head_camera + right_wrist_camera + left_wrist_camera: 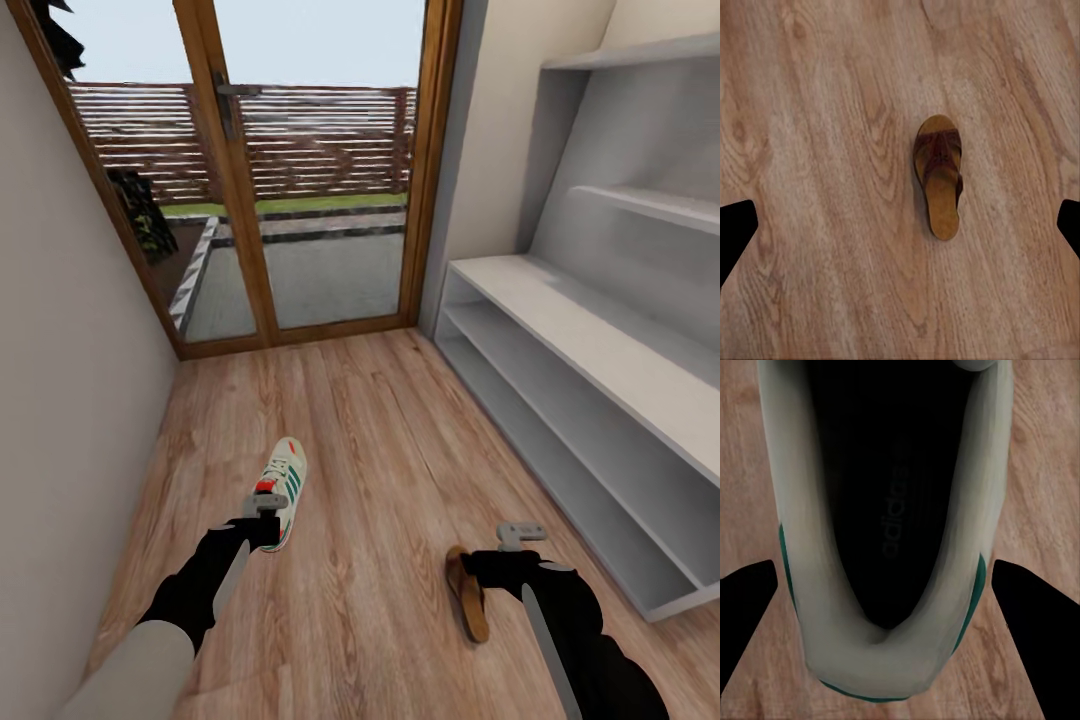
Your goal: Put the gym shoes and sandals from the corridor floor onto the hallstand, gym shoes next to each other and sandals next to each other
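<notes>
Both end effectors hang over the floor (380, 440): left end effector (889, 607) closed on a gym shoe's (889, 510) heel, right end effector (521, 536) open above a sandal (938, 174), beside the shoe rack (590, 350)

Gym shoe (283, 490) left, sandal (467, 592) right

**Both arms out low, fingers spread on the right, closed on a gym shoe on the left**

Left arm reaches forward and down, black forearm leading out of a pale grey upper sleeve, the left gripper (266, 508) pointing straight down with its fingers (746, 619) closed on a gym shoe's heel. Right arm is bent across at the wrist, the right gripper (521, 535) held higher, its fingers (735, 229) splayed wide, nothing touching them.
</notes>
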Robot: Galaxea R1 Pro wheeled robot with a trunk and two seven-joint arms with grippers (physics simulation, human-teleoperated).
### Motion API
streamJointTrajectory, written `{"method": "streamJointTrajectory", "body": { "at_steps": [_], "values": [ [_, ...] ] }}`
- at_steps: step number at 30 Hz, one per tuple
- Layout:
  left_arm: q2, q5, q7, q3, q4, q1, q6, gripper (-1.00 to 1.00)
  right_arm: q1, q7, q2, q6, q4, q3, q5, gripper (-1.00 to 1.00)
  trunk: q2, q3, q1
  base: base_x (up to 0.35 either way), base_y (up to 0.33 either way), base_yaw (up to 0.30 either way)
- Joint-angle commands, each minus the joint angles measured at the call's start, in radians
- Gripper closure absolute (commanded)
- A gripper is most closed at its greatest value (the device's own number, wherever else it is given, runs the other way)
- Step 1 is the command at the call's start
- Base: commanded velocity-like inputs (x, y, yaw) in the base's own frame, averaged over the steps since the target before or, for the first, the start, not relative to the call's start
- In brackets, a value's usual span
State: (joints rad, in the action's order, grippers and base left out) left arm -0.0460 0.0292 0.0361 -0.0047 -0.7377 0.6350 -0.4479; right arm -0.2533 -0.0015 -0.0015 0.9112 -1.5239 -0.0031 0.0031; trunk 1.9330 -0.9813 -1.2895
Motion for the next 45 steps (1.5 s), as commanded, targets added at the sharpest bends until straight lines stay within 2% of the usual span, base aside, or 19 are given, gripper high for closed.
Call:
{"method": "streamJointTrajectory", "body": {
  "at_steps": [1,12,27,33,45],
  "values": [
    [0.0,0.0,-0.001,0.0,0.0,0.0,0.0,1.0,0.0,0.0,0.0,0.0,0.0,0.0,0.0,-1.0,0.0,0.0,0.0,0.198,0.0,-0.002],
    [0.0,0.0,-0.001,0.0,0.0,0.0,0.0,1.0,0.0,0.0,0.0,0.0,0.0,0.0,0.0,-1.0,0.0,0.0,0.0,0.09,-0.018,0.0],
    [0.0,-0.001,-0.001,0.0,0.0,0.0,0.0,1.0,0.0,0.0,0.0,0.0,0.001,0.0,0.0,-1.0,0.0,0.0,0.0,0.002,-0.263,0.0],
    [0.0,0.0,0.0,0.001,0.0,0.0,0.0,1.0,0.0,0.0,0.0,0.0,0.0,0.0,0.0,-1.0,0.0,0.0,0.0,0.017,-0.085,0.0],
    [0.0,0.0,0.0,0.001,-0.001,0.0,0.0,1.0,0.0,0.0,0.0,0.0,0.0,0.0,0.0,-1.0,0.0,0.0,0.0,0.251,-0.006,0.0]
  ]
}}
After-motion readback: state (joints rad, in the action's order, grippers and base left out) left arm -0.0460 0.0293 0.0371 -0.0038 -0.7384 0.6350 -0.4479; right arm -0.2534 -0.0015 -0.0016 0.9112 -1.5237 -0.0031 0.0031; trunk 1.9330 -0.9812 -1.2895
